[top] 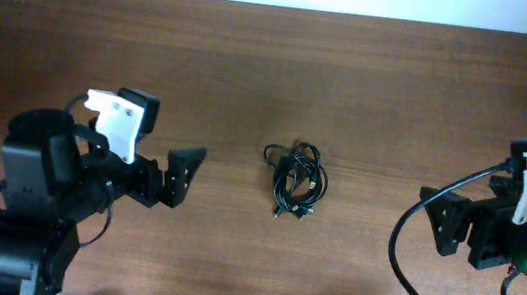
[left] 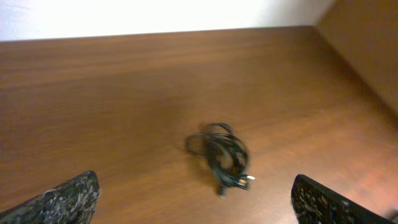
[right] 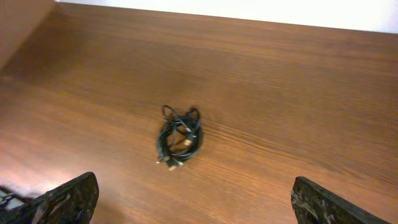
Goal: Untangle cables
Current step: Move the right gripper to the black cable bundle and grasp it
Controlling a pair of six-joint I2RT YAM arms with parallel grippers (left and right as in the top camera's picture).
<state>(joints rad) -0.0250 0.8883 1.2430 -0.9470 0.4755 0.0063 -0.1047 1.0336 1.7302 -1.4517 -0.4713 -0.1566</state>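
The cables (top: 296, 182) lie as one tangled black bundle near the middle of the wooden table (top: 381, 91), well apart from the left gripper (top: 185, 175) on its left and the right gripper (top: 438, 221) on its right, both spread wide and holding nothing.

Seen from my overhead camera, the knotted bundle of thin black cables (top: 296, 180) lies on the brown wooden table (top: 372, 80), near its middle. My black two-finger left gripper (top: 182, 176) stands to the bundle's left and my black two-finger right gripper (top: 439, 221) to its right. Both point inward at it and are well apart from it, the right one farther off. In each wrist view the bundle lies ahead of the fingers, between them, with tabletop behind it. A thick black arm cable (top: 395, 239) loops over the table just beside the right gripper.
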